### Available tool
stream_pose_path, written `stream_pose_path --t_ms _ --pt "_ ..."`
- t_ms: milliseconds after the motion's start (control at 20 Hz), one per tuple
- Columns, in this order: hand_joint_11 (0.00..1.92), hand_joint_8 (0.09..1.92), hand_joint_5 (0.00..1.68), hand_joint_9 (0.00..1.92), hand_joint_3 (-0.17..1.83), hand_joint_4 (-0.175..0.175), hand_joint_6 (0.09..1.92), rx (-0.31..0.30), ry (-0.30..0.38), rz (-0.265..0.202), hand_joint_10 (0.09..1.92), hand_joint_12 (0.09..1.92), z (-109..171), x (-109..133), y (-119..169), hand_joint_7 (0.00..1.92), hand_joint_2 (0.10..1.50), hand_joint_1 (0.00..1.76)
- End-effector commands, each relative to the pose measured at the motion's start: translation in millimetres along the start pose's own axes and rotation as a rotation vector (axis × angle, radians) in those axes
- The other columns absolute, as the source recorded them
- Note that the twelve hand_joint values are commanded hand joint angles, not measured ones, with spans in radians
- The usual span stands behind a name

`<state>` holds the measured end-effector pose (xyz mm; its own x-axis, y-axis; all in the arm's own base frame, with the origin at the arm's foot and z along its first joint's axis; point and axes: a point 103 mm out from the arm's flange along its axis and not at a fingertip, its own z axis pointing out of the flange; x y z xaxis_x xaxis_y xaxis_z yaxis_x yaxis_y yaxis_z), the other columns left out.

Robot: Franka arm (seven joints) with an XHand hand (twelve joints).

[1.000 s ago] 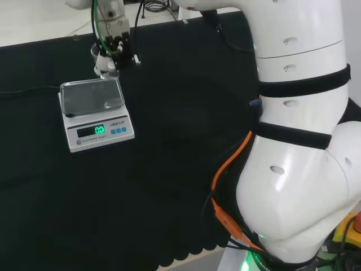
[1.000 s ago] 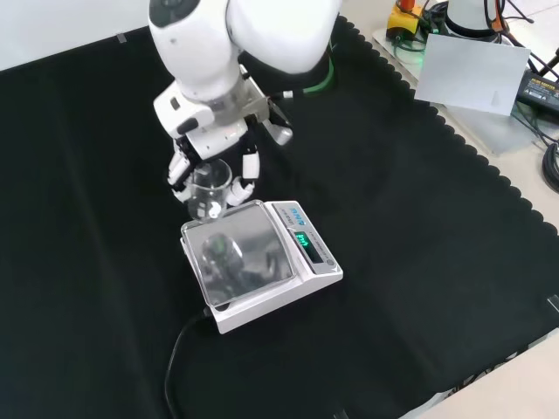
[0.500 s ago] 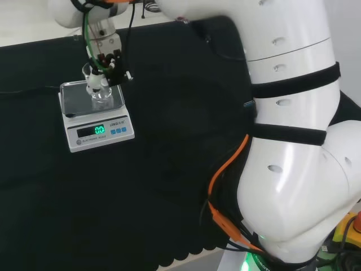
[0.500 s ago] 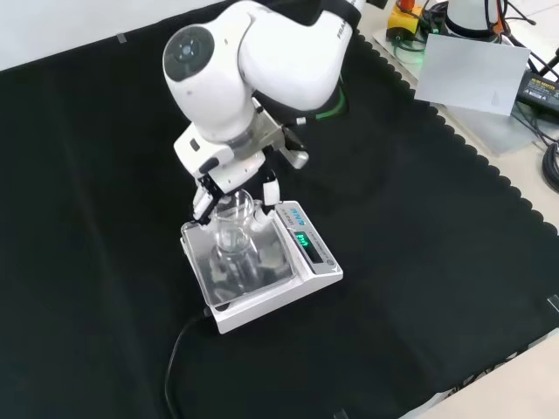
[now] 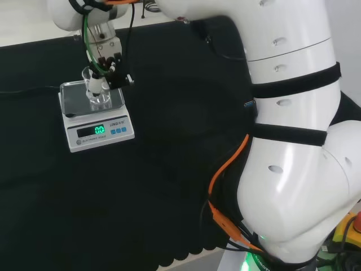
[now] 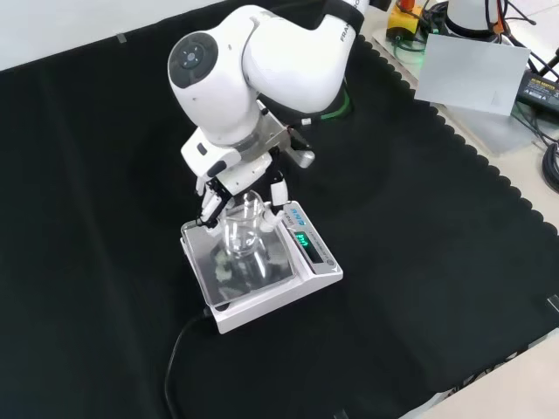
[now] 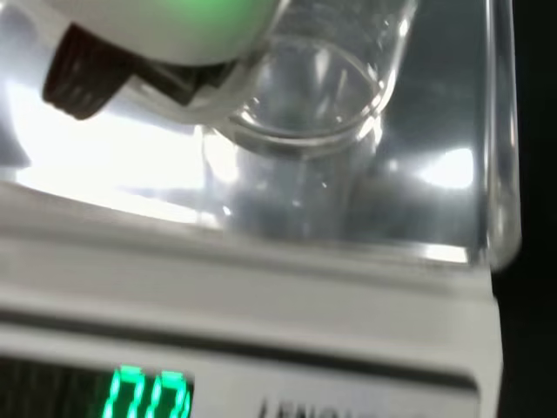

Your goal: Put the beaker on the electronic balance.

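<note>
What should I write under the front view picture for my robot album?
The robot's hand holds a clear beaker over the pan of an electronic balance on black cloth.

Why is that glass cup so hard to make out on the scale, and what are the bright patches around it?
Wrist view: room light glares off the scale's shiny pan, and a blurred part of the robot hand sits out of focus. Front view: the clear beaker blends into the pan's reflections. Head view: the beaker shows mostly by its rim, under the robot hand.
</note>
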<state>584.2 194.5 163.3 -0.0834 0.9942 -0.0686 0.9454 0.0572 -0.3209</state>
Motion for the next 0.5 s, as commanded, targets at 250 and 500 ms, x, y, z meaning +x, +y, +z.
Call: stream_pose_path --t_ms 250,500 --pt "0.57 0.81 0.27 0.83 0.62 -0.034 0.34 0.047 0.030 -0.052 0.79 1.32 0 3 5 0.48 0.47 0.88" --pt "0.41 0.79 0.22 0.62 0.57 -0.024 0.12 0.054 -0.010 -0.038 0.84 1.38 -13 16 10 0.30 0.48 0.84"
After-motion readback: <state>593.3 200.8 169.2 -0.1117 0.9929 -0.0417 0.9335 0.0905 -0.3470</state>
